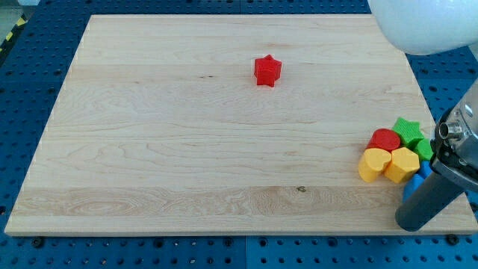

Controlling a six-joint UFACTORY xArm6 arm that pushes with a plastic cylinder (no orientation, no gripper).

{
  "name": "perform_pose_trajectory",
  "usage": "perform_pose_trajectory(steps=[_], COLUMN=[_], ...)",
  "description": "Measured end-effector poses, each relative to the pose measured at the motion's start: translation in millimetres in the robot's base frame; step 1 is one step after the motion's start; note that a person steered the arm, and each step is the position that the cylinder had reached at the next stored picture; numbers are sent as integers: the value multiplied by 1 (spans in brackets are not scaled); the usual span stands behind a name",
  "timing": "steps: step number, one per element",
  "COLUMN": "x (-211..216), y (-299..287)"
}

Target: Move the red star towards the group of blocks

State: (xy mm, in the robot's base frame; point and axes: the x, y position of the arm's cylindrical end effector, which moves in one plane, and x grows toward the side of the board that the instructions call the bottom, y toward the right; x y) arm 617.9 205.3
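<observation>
My tip (412,223) is seen at the board's lower right corner, touching nothing, with no block held. Just above it and to its left the group is clustered: yellow heart (373,164), yellow hexagon (403,164), red cylinder (385,140), green star (408,128), a partly hidden blue block (418,181). Far up-left, well apart, the red star (267,70) stands alone; the group lies between it and my tip.
</observation>
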Motion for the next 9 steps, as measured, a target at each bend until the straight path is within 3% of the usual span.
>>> perform_pose_trajectory(steps=[3, 5, 6, 7, 9], x=[1, -29, -78, -139, -256], y=[-7, -103, -164, -190, -190])
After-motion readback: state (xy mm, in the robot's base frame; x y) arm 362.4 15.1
